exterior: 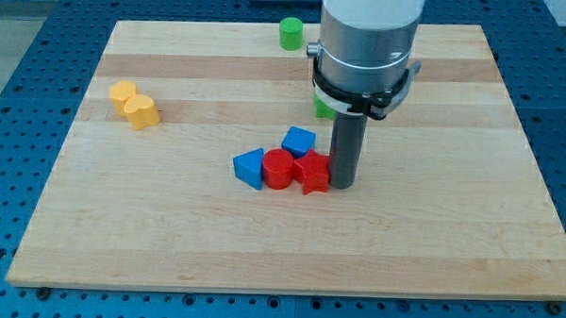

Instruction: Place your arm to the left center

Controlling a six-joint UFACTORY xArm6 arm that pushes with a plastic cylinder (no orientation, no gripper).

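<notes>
My tip (343, 184) stands on the wooden board (167, 240) just right of centre, touching the right side of a red star-shaped block (312, 173). Left of that sits a red cylinder (278, 168), then a blue triangular block (250, 167). A blue cube-like block (299, 141) lies just behind them, left of the rod. The four blocks form a tight cluster to the left of my tip.
Two yellow blocks sit together at the view's left: one (123, 93) behind, one (142, 112) in front. A green cylinder (290, 33) stands at the top edge. Another green block (323, 107) is mostly hidden behind the arm's body (367, 49).
</notes>
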